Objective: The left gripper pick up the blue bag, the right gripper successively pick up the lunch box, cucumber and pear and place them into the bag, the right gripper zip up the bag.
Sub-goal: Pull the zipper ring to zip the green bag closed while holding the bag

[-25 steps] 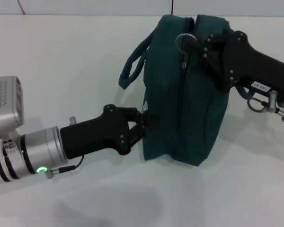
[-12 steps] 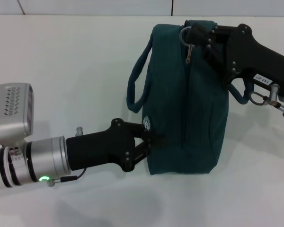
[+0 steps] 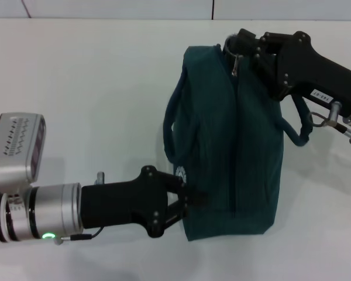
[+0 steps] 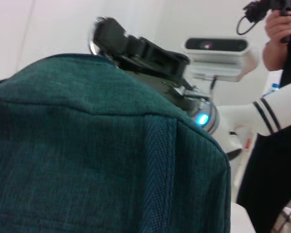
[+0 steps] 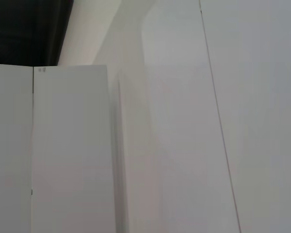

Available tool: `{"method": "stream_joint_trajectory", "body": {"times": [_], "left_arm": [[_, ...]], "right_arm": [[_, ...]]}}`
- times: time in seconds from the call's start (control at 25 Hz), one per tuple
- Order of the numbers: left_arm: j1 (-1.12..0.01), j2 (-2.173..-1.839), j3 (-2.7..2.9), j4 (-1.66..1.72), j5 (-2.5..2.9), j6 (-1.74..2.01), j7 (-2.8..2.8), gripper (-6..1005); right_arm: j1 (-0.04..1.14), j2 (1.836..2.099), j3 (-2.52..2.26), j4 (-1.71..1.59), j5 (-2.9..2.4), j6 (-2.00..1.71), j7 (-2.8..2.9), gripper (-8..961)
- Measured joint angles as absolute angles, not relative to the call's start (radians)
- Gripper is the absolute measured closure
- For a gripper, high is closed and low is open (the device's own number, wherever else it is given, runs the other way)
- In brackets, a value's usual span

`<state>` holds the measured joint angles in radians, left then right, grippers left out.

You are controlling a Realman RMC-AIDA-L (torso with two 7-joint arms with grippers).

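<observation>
The blue bag (image 3: 231,140) stands upright on the white bench (image 3: 93,93), a little right of centre in the head view, and its zipper runs closed down the middle seam, so nothing inside can be seen. One carry strap (image 3: 174,126) loops out on the bag's left side, another strap (image 3: 301,126) hangs off the right side under the right arm.

At the bag's far top end, the right hand (image 3: 238,47) has its fingers pinched shut on the metal zipper pull (image 3: 234,61), which hangs from the grip against the fabric. At the near lower corner, the left hand (image 3: 190,199) has closed on the bag's fabric just below the small round logo (image 3: 181,172), its black fingers pressed into the cloth.

The left wrist view is filled with the teal cloth and a stitched webbing band (image 4: 157,174), with the right hand (image 4: 109,36) showing over the top edge. Behind it stands a person in dark clothes (image 4: 281,121). The right wrist view shows pale wall panels (image 5: 184,121) and a black object at the top left.
</observation>
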<state>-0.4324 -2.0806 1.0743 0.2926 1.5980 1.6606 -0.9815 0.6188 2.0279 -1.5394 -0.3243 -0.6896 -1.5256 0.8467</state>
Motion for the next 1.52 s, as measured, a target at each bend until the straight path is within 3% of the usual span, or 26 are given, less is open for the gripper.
{"method": "stream_joint_trajectory", "body": {"times": [0.52,1.52], "left_arm": [[-0.429,-2.079,1.076,0.293,1.634,1.674,-0.98,923],[-0.39,-2.044,0.886,0.295,1.687,1.698,-0.998,931]], "right_arm": [[0.625,2.023,-1.537,-0.325,-0.667,-1.507,0.956,853],[0.605,2.026,-1.535,-0.324,-0.628,-1.331,1.0,842]]}}
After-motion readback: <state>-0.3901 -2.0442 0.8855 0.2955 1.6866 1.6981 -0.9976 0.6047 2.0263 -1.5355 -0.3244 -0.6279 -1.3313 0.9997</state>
